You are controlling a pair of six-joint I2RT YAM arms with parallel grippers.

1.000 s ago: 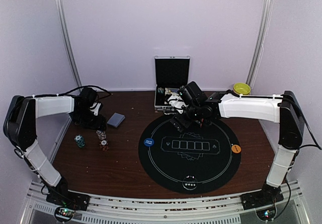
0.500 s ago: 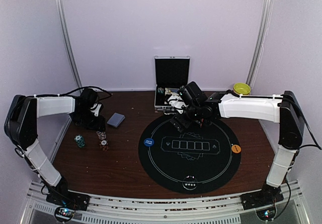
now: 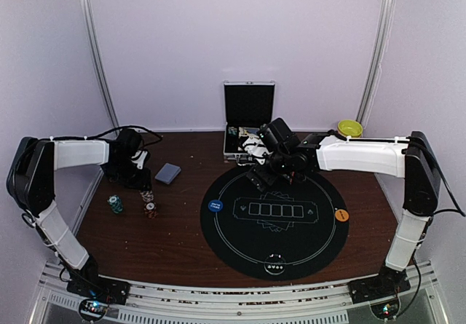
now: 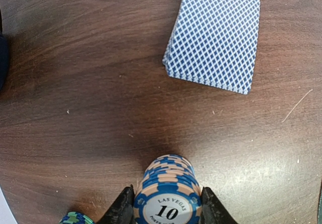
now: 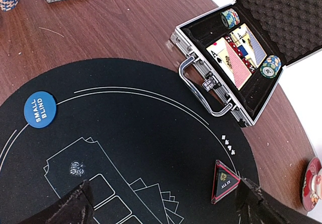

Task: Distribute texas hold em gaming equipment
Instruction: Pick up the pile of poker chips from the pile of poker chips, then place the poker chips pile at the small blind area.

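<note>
Brown table [image 4: 75, 108]: my left gripper [image 4: 167, 206] clenched on stacked blue-orange chips [image 4: 168, 181]; deck [image 4: 214, 38] lying beyond; my right gripper [image 5: 163, 206] spread wide over black mat [image 5: 131, 128].

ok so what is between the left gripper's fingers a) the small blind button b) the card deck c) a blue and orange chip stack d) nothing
c: the left wrist view shows the left gripper with a finger on each side of the blue and orange chip stack, the card deck lying apart.

Bare tabletop [image 4: 75, 83] between chip stack [image 4: 168, 194] and card deck [image 4: 214, 35]; passable.
</note>
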